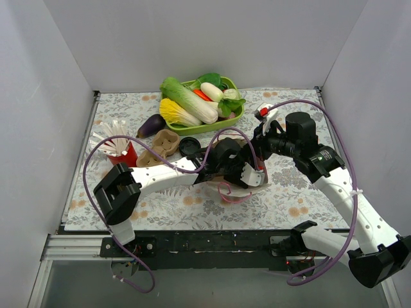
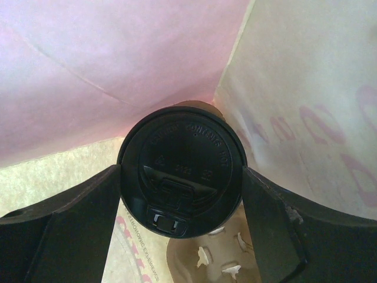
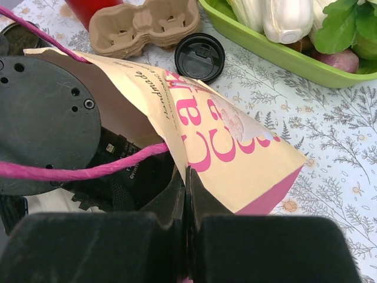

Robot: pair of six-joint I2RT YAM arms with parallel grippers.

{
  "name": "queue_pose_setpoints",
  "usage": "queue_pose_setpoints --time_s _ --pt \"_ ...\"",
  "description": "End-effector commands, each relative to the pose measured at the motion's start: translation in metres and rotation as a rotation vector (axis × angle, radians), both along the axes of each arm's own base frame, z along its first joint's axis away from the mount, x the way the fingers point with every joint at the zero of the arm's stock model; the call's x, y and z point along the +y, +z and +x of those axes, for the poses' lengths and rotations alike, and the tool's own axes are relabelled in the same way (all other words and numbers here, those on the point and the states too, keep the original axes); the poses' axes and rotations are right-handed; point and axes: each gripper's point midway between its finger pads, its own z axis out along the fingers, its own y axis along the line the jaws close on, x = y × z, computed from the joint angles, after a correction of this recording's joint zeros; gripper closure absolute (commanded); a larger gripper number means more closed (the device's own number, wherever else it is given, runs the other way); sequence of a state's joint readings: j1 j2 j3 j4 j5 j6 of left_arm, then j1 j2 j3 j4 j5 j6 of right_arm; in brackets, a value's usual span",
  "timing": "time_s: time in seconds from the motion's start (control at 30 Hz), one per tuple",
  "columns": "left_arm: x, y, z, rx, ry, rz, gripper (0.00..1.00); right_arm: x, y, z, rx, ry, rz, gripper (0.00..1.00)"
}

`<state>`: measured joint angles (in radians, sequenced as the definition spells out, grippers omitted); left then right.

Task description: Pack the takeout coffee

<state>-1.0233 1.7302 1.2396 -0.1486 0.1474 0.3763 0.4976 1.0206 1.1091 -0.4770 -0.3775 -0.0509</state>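
In the left wrist view the takeout coffee (image 2: 182, 171), a dark cup with a round black lid, sits between my left gripper's (image 2: 182, 177) fingers. Both fingers press against its sides. The cup is deep inside a cream and pink paper bag (image 2: 294, 88), above a brown cardboard carrier (image 2: 212, 259) on the bag's floor. In the right wrist view my right gripper (image 3: 187, 177) is shut on the rim of the paper bag (image 3: 235, 141) and holds its mouth open. From above, the left gripper (image 1: 236, 168) is inside the bag (image 1: 239, 190) and the cup is hidden.
On the table behind the bag lie another black lid (image 3: 199, 57), a brown two-hole carrier (image 3: 144, 23) and a red cup of white straws (image 1: 122, 151). A green tray (image 1: 205, 126) of vegetables and an eggplant (image 1: 151, 125) lie further back. White walls enclose three sides.
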Motion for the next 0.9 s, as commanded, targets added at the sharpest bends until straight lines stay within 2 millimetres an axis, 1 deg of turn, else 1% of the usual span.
queue_pose_setpoints --time_s 0.0,0.17,0.33,0.37,0.4,0.43,0.47,0.53,0.57,0.67,0.7,0.73,0.77,0.8,0.87 --pt "0.003 -0.010 0.011 -0.018 0.033 0.037 1.00 0.021 0.037 -0.026 0.004 0.133 0.135 0.99" --pt "0.006 -0.025 0.017 -0.023 0.050 0.099 1.00 0.021 0.041 -0.024 0.005 0.123 0.140 0.99" --pt "0.007 -0.038 0.015 0.008 0.043 0.132 1.00 0.019 0.044 -0.022 0.012 0.105 0.147 0.99" --pt "0.007 -0.039 0.014 0.010 0.039 0.141 0.98 0.017 0.043 -0.020 0.012 0.095 0.144 0.99" --pt "0.008 -0.037 0.016 0.005 0.047 0.141 0.89 0.016 0.042 -0.019 0.015 0.088 0.143 0.99" --pt "0.008 -0.037 0.017 0.003 0.052 0.141 0.77 0.015 0.040 -0.017 0.019 0.080 0.140 0.99" --pt "0.008 -0.036 0.017 0.002 0.059 0.142 0.60 0.012 0.041 -0.014 0.013 0.065 0.141 0.99" --pt "0.011 -0.031 0.021 -0.003 0.081 0.139 0.49 0.010 0.039 -0.011 0.019 0.051 0.142 0.99" --pt "0.012 -0.030 0.020 0.005 0.088 0.141 0.40 0.010 0.041 -0.009 0.010 0.048 0.145 0.99" --pt "0.014 -0.025 0.020 0.018 0.107 0.125 0.29 0.009 0.041 -0.005 0.007 0.036 0.150 0.99" --pt "0.014 -0.023 0.019 0.028 0.116 0.115 0.23 0.008 0.041 -0.004 0.007 0.032 0.151 0.99" --pt "0.013 -0.020 0.020 0.030 0.123 0.104 0.12 0.008 0.041 -0.003 0.008 0.031 0.151 0.99" --pt "0.013 -0.019 0.020 0.038 0.130 0.099 0.10 0.007 0.043 -0.001 0.003 0.023 0.152 0.99" --pt "0.013 -0.017 0.021 0.048 0.139 0.089 0.02 0.007 0.044 0.000 -0.001 0.022 0.154 0.99" --pt "0.012 -0.011 0.022 0.055 0.146 0.070 0.02 0.005 0.046 0.003 -0.008 0.012 0.151 0.99"
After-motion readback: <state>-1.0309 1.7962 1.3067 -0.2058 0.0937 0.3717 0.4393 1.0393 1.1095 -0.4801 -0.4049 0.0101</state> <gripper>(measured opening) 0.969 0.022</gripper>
